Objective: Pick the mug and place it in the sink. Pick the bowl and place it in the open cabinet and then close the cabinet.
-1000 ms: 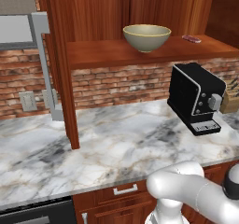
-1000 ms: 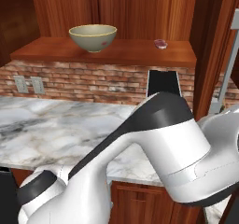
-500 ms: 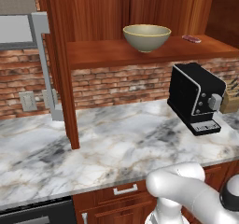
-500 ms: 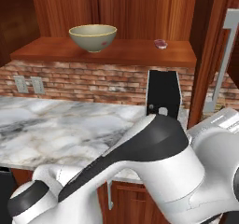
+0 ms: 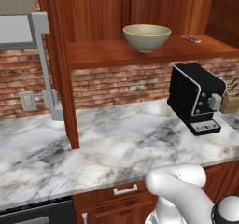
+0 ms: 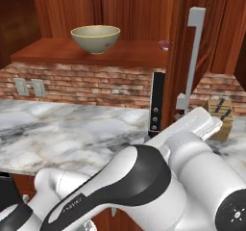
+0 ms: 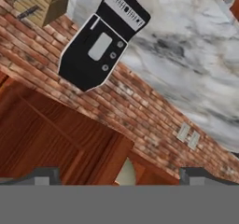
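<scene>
Plainly, the bowl point(image 5: 146, 37) is set on the inner shelf point(image 5: 140, 54) of the open cabinet, so what is left, as judged, is the closing of the door point(image 5: 58, 64). The gripper point(image 7: 119, 176) is seen in the hand view with its two dark fingertips point(image 7: 44, 175) spread wide and nothing between them. The main risk is judged to lie in the door swing: if the door is pushed by its edge rather than its silver handle point(image 5: 44, 69), the fingers could slip off the wood, and the door could be left ajar. A second risk is seen in the coffee machine point(image 5: 195, 97) on the counter point(image 5: 107, 148), which stands below the shelf and could be struck by the arm if it is swept low across the counter. The bowl could also be knocked if the open fingers are carried into the cabinet again instead of out to the door. In the hand view, a pale curved sliver that may be the bowl is glimpsed between the fingertips, well beyond the gripper; it cannot be told for certain. The machine and the knife block point(image 7: 49, 1) are seen farther along the gripper's line of sight, well apart from the fingers. The bowl rests upright, near the middle of the shelf, apart from a small dark-red item point(image 5: 191, 38) beside it.
</scene>
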